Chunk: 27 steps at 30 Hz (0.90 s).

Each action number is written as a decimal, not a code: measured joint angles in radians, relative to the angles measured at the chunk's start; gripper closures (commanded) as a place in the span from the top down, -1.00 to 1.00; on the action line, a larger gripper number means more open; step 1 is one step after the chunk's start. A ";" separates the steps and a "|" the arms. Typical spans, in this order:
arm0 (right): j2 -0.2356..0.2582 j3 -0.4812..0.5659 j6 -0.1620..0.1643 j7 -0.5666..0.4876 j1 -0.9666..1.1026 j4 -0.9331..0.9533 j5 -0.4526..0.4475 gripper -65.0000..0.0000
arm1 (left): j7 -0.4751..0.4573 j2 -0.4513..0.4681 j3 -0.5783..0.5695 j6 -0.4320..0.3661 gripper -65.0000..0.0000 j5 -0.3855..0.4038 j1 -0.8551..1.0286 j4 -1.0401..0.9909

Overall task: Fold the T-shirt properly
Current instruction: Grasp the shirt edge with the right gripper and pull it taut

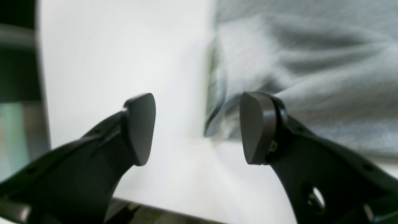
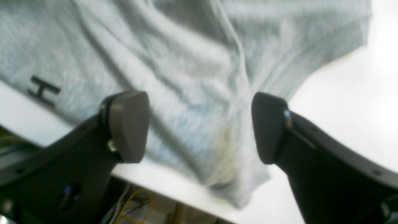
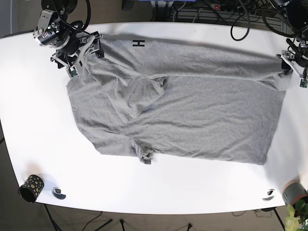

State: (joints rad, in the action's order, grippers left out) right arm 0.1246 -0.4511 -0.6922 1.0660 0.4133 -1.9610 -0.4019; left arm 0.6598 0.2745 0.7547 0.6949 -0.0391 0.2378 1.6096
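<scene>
Showing a black "H" [image 3: 139,43]: grey T-shirt [image 3: 192,106].

A white table [image 3: 38,144] is covered centrally by a grey T-shirt [image 3: 192,110]; a speckled black cup [image 3: 30,187] is placed near one corner.

One T-shirt [image 3: 192,106], one table [image 3: 159,185], two hands: left hand [image 1: 197,129], right hand [image 2: 200,127].

A grey T-shirt [image 3: 183,106] lies partly folded across the white table [image 3: 29,125], one pincer [image 3: 84,50] at its far-left corner, another [image 3: 291,62] at its far-right edge.
</scene>
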 measured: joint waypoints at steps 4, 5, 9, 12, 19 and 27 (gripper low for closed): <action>-0.009 0.005 -0.001 -0.002 0.025 0.001 -0.013 0.35 | -0.032 0.013 -0.006 0.007 0.22 0.021 -0.006 -0.072; -0.009 -0.008 -0.002 -0.002 0.026 0.003 -0.014 0.35 | -0.033 0.017 -0.008 0.007 0.22 0.014 -0.005 -0.090; -0.008 -0.092 -0.004 -0.011 0.031 0.006 -0.013 0.35 | -0.066 0.018 -0.039 0.005 0.21 -0.005 0.004 -0.123; -0.001 -0.106 -0.004 -0.011 0.031 0.043 -0.006 0.35 | -0.093 0.016 -0.062 0.006 0.05 0.010 -0.005 -0.123; 0.002 -0.107 -0.003 -0.020 -0.003 0.163 -0.018 0.34 | -0.101 0.019 -0.086 0.006 -0.48 0.010 -0.001 -0.141; 0.000 -0.103 -0.005 -0.034 -0.005 0.169 -0.021 -0.26 | -0.107 0.031 -0.073 0.007 -0.84 0.018 0.048 -0.132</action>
State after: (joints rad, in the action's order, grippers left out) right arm 0.1249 -0.5545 -0.6968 1.0325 0.4088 -1.7920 -0.4229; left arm 0.5526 0.3058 0.6819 0.7021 -0.0208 0.2863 1.4780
